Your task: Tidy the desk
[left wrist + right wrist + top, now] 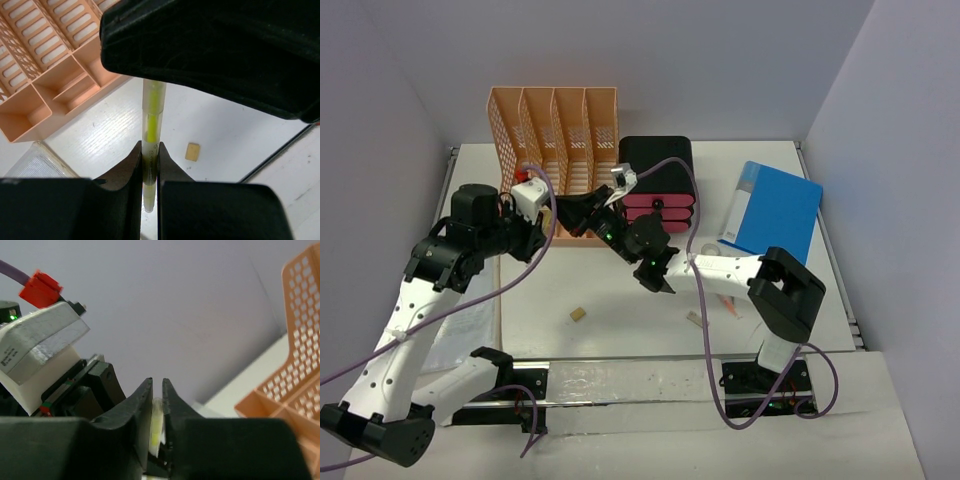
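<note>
1. White desk (620,290) under pale walls fills the view. Both arm bases sit at its near edge, with a sheet of paper (460,320) on the left and a small tan block (578,314) loose near the middle.
2. Above the desk's left side the two arms meet. The left gripper (150,150) is clamped tight on one end of a yellow highlighter (151,115), held clear of the surface.
3. The highlighter's long axis runs straight out from the left jaws into the right gripper (157,390). Its jaws flank the other end closely, but I cannot tell whether they pinch it or merely stand around it.
4. Just beyond the pair stands the peach file rack (555,130). Its low front compartments lie beside the left gripper, so the left arm looks better placed to drop the highlighter in.
5. Farther right are a black drawer box (658,180) and a blue folder (775,210).
</note>
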{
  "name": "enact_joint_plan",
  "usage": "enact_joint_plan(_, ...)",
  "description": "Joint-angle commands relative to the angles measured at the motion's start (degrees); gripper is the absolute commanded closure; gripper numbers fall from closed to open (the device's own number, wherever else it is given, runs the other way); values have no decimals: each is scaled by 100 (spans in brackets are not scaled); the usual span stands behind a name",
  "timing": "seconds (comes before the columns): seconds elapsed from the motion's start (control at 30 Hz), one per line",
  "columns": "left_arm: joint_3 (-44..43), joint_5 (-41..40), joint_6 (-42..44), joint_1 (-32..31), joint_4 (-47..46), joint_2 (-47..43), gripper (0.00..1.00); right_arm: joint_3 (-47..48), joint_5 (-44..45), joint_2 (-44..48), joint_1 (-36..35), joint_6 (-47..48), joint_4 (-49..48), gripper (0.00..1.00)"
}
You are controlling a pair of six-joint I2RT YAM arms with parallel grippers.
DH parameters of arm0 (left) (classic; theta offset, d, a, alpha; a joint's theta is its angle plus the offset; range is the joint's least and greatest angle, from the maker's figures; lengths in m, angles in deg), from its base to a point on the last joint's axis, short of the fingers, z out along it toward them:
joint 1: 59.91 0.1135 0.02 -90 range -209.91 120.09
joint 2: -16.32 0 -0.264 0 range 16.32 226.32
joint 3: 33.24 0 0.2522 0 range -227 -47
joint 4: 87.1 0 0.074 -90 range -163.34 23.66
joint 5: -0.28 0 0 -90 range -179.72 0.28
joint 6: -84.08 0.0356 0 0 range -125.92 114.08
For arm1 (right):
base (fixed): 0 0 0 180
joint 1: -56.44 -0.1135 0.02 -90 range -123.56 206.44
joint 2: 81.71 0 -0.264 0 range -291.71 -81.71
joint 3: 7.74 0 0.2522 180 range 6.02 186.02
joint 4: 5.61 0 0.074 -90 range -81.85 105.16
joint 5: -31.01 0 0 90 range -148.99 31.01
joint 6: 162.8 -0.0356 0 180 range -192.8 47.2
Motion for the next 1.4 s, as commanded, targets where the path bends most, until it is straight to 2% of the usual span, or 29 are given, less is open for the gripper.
enact_joint_plan(0.0,297,-828,33,93,-2752,-200,100,-564,-1446,288,-168,-181,1523,69)
enact_joint_plan(0.03,506,-930,78,93,-2810,-267,100,-630,-1424,501,-74,-185,1616,63)
enact_joint_plan(0.07,611,-971,89,93,-2830,-296,100,-635,-1414,606,-19,-177,1623,63)
enact_joint_plan(0.2,749,-940,36,93,-2823,-384,100,-836,-1261,1155,213,-2,2164,49)
enact_joint_plan(0.37,816,-1188,35,93,-2848,-272,100,-1184,-577,1988,346,468,2941,42)
enact_joint_plan(0.47,928,-1385,58,134,-2875,-195,100,-1104,342,2430,466,677,3944,38)
enact_joint_plan(0.53,1071,-1392,76,183,-2919,-159,100,-967,1544,2563,538,792,4868,36)
enact_joint_plan(0.67,1322,-1636,69,418,-3216,-105,100,-431,3374,2328,650,601,6372,32)
enact_joint_plan(0.77,1474,-1676,55,538,-3385,-70,100,-50,4051,1997,718,418,7004,31)
enact_joint_plan(0.97,1533,-1664,46,585,-3386,-51,100,415,4519,1316,1018,65,7377,31)
enact_joint_plan(1.2,1525,-1548,47,585,-3386,57,100,689,4111,807,1146,436,7100,33)
enact_joint_plan(1.37,1508,-1474,46,585,-3344,88,100,908,4262,574,1265,475,7054,34)
